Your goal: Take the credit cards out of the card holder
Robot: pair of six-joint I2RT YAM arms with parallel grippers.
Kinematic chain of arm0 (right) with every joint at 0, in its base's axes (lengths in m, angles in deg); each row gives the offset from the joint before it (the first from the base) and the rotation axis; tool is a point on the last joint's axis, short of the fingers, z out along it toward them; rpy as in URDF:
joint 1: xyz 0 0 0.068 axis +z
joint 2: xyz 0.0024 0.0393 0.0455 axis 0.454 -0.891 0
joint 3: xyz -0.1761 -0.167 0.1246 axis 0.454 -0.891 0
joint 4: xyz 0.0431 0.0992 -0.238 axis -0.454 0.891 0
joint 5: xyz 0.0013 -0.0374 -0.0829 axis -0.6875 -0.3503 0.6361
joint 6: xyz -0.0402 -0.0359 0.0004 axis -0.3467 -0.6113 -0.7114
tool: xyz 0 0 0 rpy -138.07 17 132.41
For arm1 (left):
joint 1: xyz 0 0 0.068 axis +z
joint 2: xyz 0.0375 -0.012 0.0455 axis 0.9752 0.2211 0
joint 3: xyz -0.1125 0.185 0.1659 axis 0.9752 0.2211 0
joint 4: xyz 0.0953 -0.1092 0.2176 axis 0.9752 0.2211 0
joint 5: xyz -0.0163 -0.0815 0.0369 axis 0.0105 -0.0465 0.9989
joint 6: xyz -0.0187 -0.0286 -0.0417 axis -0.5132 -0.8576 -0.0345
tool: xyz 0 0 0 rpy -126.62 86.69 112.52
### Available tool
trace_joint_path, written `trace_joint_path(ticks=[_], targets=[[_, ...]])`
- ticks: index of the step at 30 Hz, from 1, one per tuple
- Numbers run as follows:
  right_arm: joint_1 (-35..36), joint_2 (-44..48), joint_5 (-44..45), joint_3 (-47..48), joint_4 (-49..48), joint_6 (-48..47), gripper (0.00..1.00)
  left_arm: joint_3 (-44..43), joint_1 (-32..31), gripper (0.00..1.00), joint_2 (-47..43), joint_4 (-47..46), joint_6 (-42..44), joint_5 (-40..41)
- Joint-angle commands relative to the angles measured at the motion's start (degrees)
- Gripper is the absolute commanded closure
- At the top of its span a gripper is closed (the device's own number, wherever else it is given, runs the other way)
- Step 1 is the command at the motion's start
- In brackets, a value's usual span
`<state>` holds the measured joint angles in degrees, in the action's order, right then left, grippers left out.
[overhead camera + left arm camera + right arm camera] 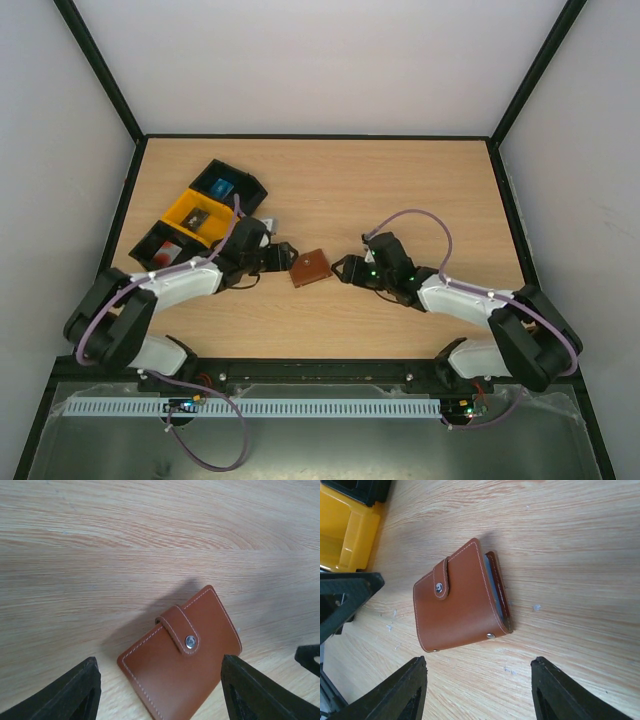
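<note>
Starting near the left edge of the worktop (400,200), three bins run in a diagonal row toward the back and right. The near black bin (163,246) has something red in it, the yellow bin (192,212) sits in the middle, and the far black bin (232,183) holds something blue.

Just right of them the left pincer (283,258) hangs low over the wood with its jaws wide apart. In its wrist view the near part of the card holder (310,267) lies between the two fingers. Bare wood shows beside the left finger. The right finger overlaps a corner of the leather, so I cannot tell whether it touches. The pincer has no grip on anything.

The card holder lies on the wood about midway between the left and right edges, somewhat nearer the near edge than the far one. It is brown and closed, with its tab fastened over the front by a metal stud. A grey-blue inner edge shows along its open side.

Right of it the right pincer (347,270) points at the leather, jaws parted and empty, fingertips just short of it.
</note>
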<state>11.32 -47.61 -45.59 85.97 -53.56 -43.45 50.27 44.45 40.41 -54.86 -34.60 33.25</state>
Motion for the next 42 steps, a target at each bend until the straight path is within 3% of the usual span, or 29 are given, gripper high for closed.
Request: trace_joint_path(ticks=[1,10,19,24,32,38,42], targets=[[0.08,2.59,0.35,-2.37,-4.03,4.82,0.43,-2.81,0.24,0.33,5.23,-3.70,2.57,-2.73],[0.08,4.10,-1.07,-8.40,-10.80,8.57,0.42,-1.03,-0.41,0.41,10.72,-6.99,1.72,-5.57],[0.08,3.08,-1.23,-9.04,-10.82,7.09,0.42,3.01,-5.36,0.69,12.10,-12.15,-5.07,-12.48],[0.04,2.63,-1.67,-9.82,-12.41,7.65,0.42,4.73,-11.19,0.68,9.53,-15.50,-10.57,-14.36],[0.08,3.84,0.58,-11.26,-12.98,12.27,0.45,2.27,-9.52,0.58,4.45,-9.45,-10.25,-6.66],[0.08,4.58,5.20,-13.63,-13.67,14.73,0.46,0.62,-8.62,0.67,8.75,-11.70,-7.85,-8.91],[0.08,1.37,3.51,-14.25,-18.15,16.54,0.47,1.00,-8.87,0.69,10.76,-14.33,-7.02,-11.00]])
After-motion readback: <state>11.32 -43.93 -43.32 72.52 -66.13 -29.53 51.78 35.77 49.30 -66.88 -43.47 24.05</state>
